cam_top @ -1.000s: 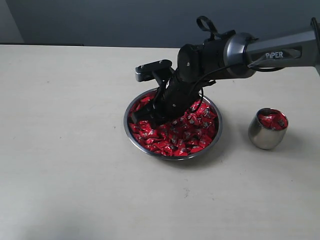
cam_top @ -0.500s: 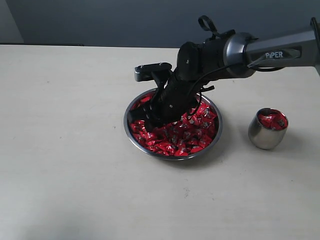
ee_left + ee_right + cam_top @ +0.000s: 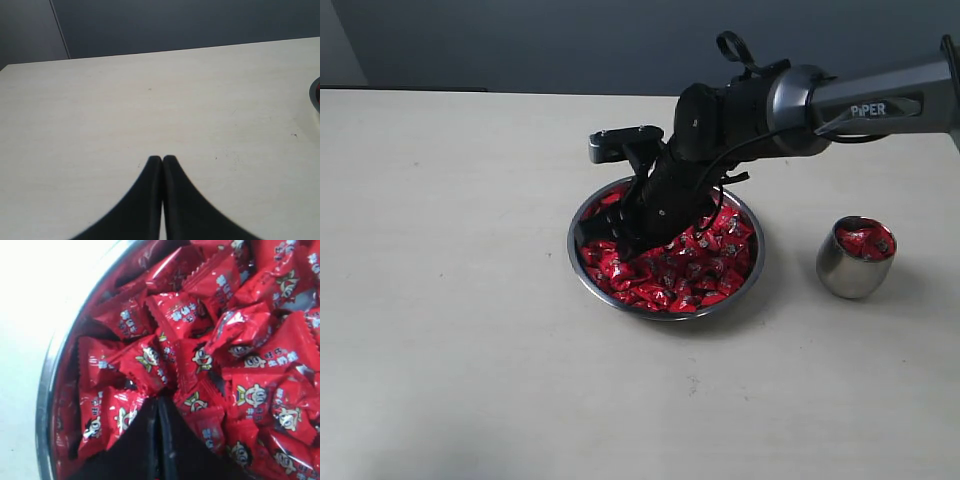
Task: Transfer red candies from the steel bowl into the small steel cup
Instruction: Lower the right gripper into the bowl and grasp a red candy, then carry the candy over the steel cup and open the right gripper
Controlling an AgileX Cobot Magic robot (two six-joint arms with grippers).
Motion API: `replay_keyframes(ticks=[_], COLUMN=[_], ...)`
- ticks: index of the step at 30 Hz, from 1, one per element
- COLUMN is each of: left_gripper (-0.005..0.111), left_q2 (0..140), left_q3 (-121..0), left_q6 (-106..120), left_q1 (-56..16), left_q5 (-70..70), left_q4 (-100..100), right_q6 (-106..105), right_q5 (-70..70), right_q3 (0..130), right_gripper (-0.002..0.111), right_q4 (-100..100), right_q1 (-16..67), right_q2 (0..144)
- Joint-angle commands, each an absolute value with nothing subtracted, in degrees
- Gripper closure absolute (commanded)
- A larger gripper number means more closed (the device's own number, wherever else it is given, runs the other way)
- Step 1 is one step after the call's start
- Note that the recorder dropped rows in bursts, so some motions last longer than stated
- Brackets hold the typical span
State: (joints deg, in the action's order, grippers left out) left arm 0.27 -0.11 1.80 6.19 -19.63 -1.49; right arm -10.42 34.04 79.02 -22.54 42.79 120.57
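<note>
The right gripper point(image 3: 603, 238) reaches down into the left part of the steel bowl point(image 3: 665, 316), its black arm point(image 3: 840, 100) coming in from the far right. In the right wrist view its fingers point(image 3: 145, 440) are pressed together, tips meeting among the red candies point(image 3: 250, 355) just inside the bowl's rim point(image 3: 47, 390) - closed. Whether a wrapper edge is caught at the very tips is hard to tell, since the pile crowds round them.

The candies point(image 3: 705, 270) fill the bowl nearly to its thin edge. The small steel cup point(image 3: 848, 268) stands upright to the right of the bowl, apart from it with a strip of bare table point(image 3: 470, 300) between, and holds a few red sweets at its mouth.

Open surface lies to the left and on the near side of the bowl. The table's far edge meets a dark wall point(image 3: 520, 40).

The left gripper point(image 3: 162, 159) is closed too - both fingers touching along their length, holding nothing, above bare tabletop.
</note>
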Motion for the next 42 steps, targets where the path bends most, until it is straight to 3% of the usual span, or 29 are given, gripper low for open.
replay_keyframes(ticks=[1,42], left_gripper=[0.106,0.106], left_q2=[0.0,0.0], left_q3=[0.0,0.0], left_q6=[1.7,1.7], left_q1=[6.2,6.2], left_q5=[-19.1,-19.1], left_q4=[-1.6,-1.6], right_q6=[-11.1,4.1], right_q5=[33.7,39.6], right_q3=[79.3,79.2], right_gripper=[0.109,0.109], right_q4=[-21.9,-0.3], right_q1=[42.8,42.7], right_q2=[118.7,111.9])
